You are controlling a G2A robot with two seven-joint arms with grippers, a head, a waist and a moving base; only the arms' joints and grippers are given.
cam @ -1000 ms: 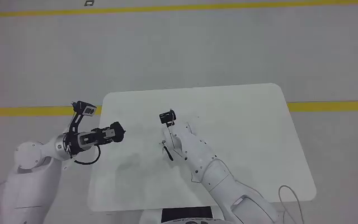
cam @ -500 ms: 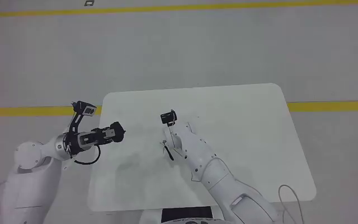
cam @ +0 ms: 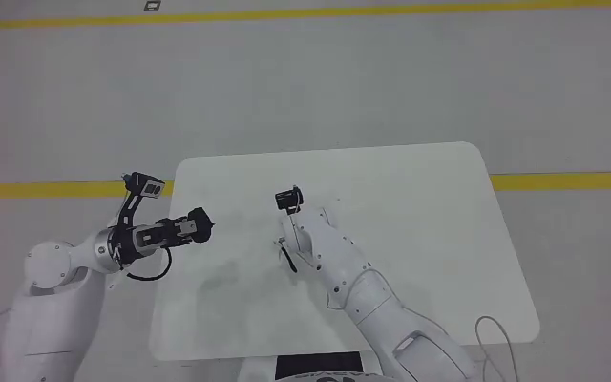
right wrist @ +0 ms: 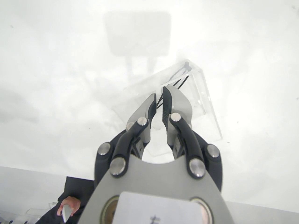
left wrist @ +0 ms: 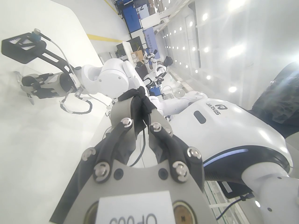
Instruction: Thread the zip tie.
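clear box [right wrist: 206, 94] walls close around right hand [right wrist: 159, 92], table [cam: 430, 210] open beyond

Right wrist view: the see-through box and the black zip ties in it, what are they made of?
Box: clear rigid plastic, likely acrylic, glossy. The white table shows through its walls, and its straight edges catch the light.
Zip ties: thin black strips, probably nylon, matte as far as it shows; too fine to be sure.

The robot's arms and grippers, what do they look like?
The left arm and right arm have glossy white rounded shells. The left gripper and right gripper each have a grey plate, black links with silver pins and grey fingers; the right's pads are black and ribbed. Black cabled camera brackets sit at the wrists.
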